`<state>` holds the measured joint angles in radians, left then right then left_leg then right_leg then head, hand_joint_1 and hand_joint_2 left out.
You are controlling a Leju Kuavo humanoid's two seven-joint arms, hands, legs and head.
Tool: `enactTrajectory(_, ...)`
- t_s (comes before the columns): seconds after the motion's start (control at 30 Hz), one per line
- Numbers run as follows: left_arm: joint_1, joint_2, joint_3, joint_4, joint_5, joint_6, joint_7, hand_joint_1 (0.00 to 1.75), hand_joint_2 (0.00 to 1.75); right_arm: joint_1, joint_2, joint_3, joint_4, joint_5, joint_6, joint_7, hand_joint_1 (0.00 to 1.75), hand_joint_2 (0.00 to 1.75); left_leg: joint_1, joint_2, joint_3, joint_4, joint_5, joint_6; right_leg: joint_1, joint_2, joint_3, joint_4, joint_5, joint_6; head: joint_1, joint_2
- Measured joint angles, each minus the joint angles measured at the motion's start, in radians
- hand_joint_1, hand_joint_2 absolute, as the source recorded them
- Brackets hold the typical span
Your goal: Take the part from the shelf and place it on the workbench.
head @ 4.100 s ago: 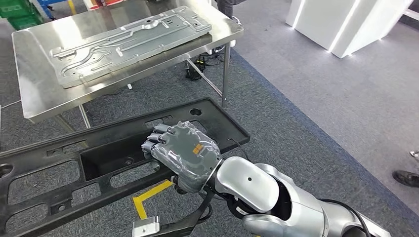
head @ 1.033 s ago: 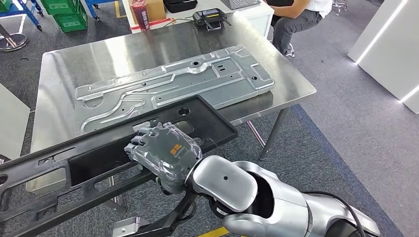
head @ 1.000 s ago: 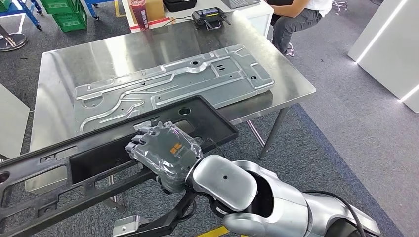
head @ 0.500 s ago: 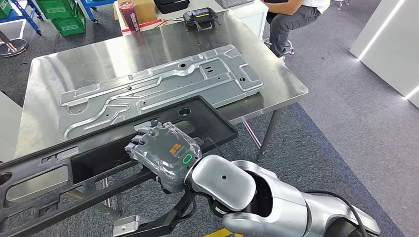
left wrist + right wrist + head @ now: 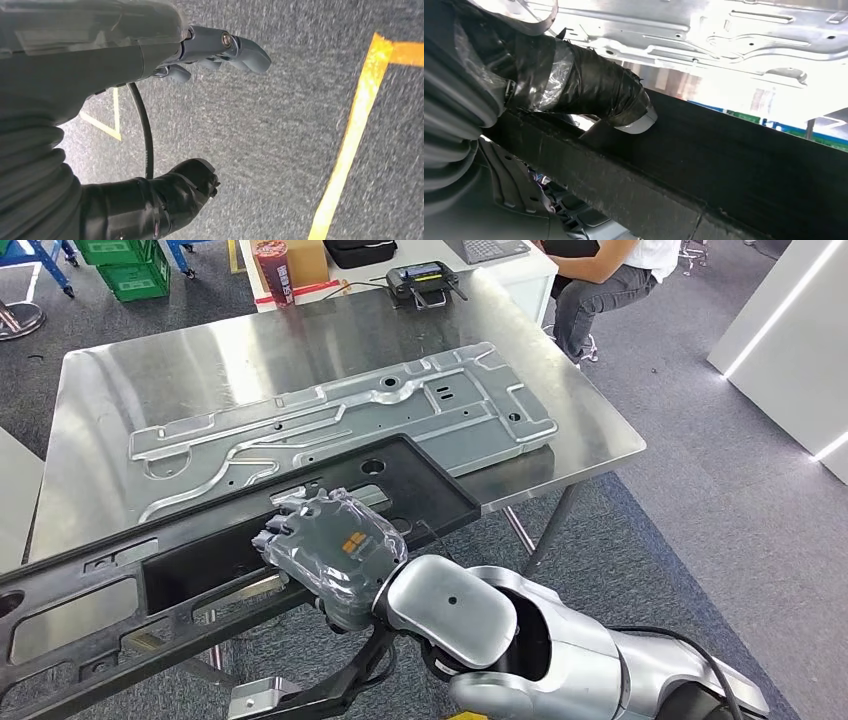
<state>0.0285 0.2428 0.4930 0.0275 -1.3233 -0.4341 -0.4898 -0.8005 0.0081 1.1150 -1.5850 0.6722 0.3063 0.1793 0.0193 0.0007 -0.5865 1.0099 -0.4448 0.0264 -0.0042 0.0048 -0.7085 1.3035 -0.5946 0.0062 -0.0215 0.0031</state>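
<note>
A long black plastic part, shaped like a flat open frame with several cut-out windows, is held in the air by the right hand, whose fingers are curled down over the near-side rail toward the right end of the frame. The right arm, silver and rounded, is brought in from the lower right with the back of the hand turned upward. In the right wrist view, the taped thumb is seen pressed against the black wall of the part. The left hand is seen in its own wrist view hanging above grey carpet marked with yellow tape lines; its fingers are spread and nothing is held. The long axis of the part is laid from lower left to upper right, with the right end raised over the near edge of a stainless steel desk and the left end carried out past the desk's near left corner. A large pressed metal panel is laid flat along the middle of the desk, roughly parallel to the part. At the desk's far edge a handheld controller and a red canister are placed. Beyond the far right corner a seated person is partly visible. Green crates are stacked at the upper left.
</note>
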Motion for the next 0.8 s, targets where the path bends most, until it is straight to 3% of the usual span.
enactTrajectory(0.03, 0.0, 0.0, 0.0, 0.0, 0.0, 0.0, 0.0, 0.0, 1.75, 0.0, 0.0, 0.0, 0.0, 0.0, 0.0, 0.0, 1.75, 1.75, 0.0, -0.001, 0.007, 0.003, -0.007, -0.001, 0.0, 0.0, 0.001, -0.029, 0.037, -0.002, 0.0, 0.0)
enactTrajectory(0.1, 0.001, -0.001, 0.0, 0.0, 0.0, 0.0, 0.0, 0.0, 1.75, 0.0, -0.001, 0.0, 0.001, 0.0, 0.0, 0.0, 1.75, 1.75, 0.0, -0.003, 0.023, 0.006, -0.023, -0.005, 0.003, 0.0, 0.042, -0.152, 0.124, -0.012, 0.0, 0.0)
enactTrajectory(0.17, 0.0, -0.003, 0.0, 0.0, -0.001, 0.0, 0.0, 0.0, 1.75, -0.002, -0.001, 0.0, 0.001, 0.0, 0.0, 0.0, 1.75, 1.75, -0.003, -0.004, 0.028, 0.009, -0.033, -0.015, 0.008, 0.0, 0.077, -0.24, 0.155, -0.024, 0.0, 0.0)
enactTrajectory(0.23, -0.001, -0.004, 0.001, 0.0, -0.002, 0.0, 0.0, 0.0, 1.75, -0.003, -0.001, 0.0, 0.001, 0.0, 0.0, 0.0, 1.75, 1.75, -0.003, -0.005, 0.028, 0.006, -0.035, -0.028, 0.014, 0.001, 0.086, -0.26, 0.148, -0.033, 0.0, 0.0)
enactTrajectory(0.33, -0.002, -0.004, 0.001, 0.0, -0.005, -0.001, -0.001, 0.0, 1.75, -0.005, 0.0, 0.0, 0.0, 0.003, 0.002, 0.0, 1.75, 1.75, 0.0, -0.004, 0.023, 0.032, -0.055, -0.043, 0.005, -0.001, 0.109, -0.284, 0.147, -0.046, -0.001, 0.0)
enactTrajectory(0.37, -0.002, -0.003, 0.001, 0.0, -0.007, -0.002, -0.001, 0.0, 1.75, -0.008, 0.0, 0.0, 0.0, 0.006, 0.006, 0.0, 1.75, 1.75, 0.001, -0.003, 0.002, 0.075, -0.074, -0.047, 0.001, -0.004, 0.119, -0.291, 0.145, -0.05, -0.002, 0.0)
enactTrajectory(0.43, -0.003, -0.002, 0.001, 0.0, -0.012, -0.005, -0.001, 0.0, 1.75, -0.013, 0.0, 0.002, 0.002, 0.01, 0.016, 0.0, 1.75, 1.75, 0.002, -0.003, -0.07, 0.202, -0.117, -0.054, 0.001, -0.013, 0.135, -0.294, 0.134, -0.055, -0.002, 0.0)
enactTrajectory(0.47, -0.003, -0.002, 0.001, 0.0, -0.014, -0.006, -0.001, 0.0, 1.75, -0.015, -0.001, 0.004, 0.003, 0.01, 0.02, 0.0, 1.75, 1.75, 0.003, -0.003, -0.104, 0.252, -0.123, -0.057, 0.001, -0.018, 0.142, -0.294, 0.127, -0.055, -0.002, 0.0)
enactTrajectory(0.5, -0.003, -0.002, 0.001, 0.0, -0.015, -0.007, -0.001, 0.0, 1.75, -0.015, -0.002, 0.005, 0.005, 0.01, 0.022, 0.0, 1.75, 1.75, 0.004, -0.002, -0.125, 0.27, -0.11, -0.059, 0.001, -0.024, 0.151, -0.294, 0.119, -0.054, -0.002, 0.0)
enactTrajectory(0.53, -0.003, -0.002, 0.001, 0.0, -0.015, -0.008, -0.001, 0.0, 1.75, -0.016, -0.003, 0.007, 0.007, 0.01, 0.023, 0.0, 1.75, 1.75, 0.005, 0.0, -0.127, 0.251, -0.077, -0.06, 0.0, -0.03, 0.162, -0.293, 0.11, -0.052, -0.002, 0.0)
enactTrajectory(0.6, -0.002, -0.001, 0.001, 0.0, -0.016, -0.009, -0.001, 0.0, 1.75, -0.018, -0.003, 0.008, 0.008, 0.011, 0.024, 0.0, 1.75, 1.75, 0.004, 0.025, -0.085, 0.13, 0.006, -0.058, 0.0, -0.044, 0.184, -0.293, 0.092, -0.045, -0.002, 0.0)
enactTrajectory(0.63, -0.003, -0.001, 0.001, 0.0, -0.016, -0.009, -0.001, 0.0, 1.75, -0.02, -0.003, 0.008, 0.008, 0.011, 0.024, 0.0, 1.75, 1.75, -0.001, 0.043, -0.059, 0.07, 0.029, -0.055, 0.002, -0.051, 0.192, -0.292, 0.082, -0.039, -0.002, 0.0)
enactTrajectory(0.7, -0.008, -0.001, 0.002, 0.0, -0.017, -0.009, -0.001, 0.0, 1.75, -0.025, -0.004, 0.008, 0.009, 0.011, 0.024, 0.0, 1.75, 1.75, -0.009, 0.063, -0.034, 0.014, 0.029, -0.039, 0.009, -0.067, 0.206, -0.293, 0.068, -0.026, -0.001, 0.0)
enactTrajectory(0.77, -0.011, -0.001, 0.005, 0.0, -0.021, -0.009, -0.001, 0.0, 1.75, -0.03, -0.005, 0.008, 0.01, 0.011, 0.024, 0.0, 1.75, 1.75, -0.01, 0.043, -0.027, 0.008, 0.017, -0.02, 0.012, -0.08, 0.219, -0.291, 0.061, -0.015, 0.0, 0.0)
enactTrajectory(0.8, -0.01, -0.001, 0.008, 0.0, -0.025, -0.009, -0.001, 0.0, 1.75, -0.032, -0.007, 0.008, 0.01, 0.011, 0.024, -0.001, 1.75, 1.75, -0.008, 0.032, -0.021, 0.006, 0.014, -0.013, 0.009, -0.075, 0.221, -0.279, 0.058, -0.01, 0.0, 0.0)
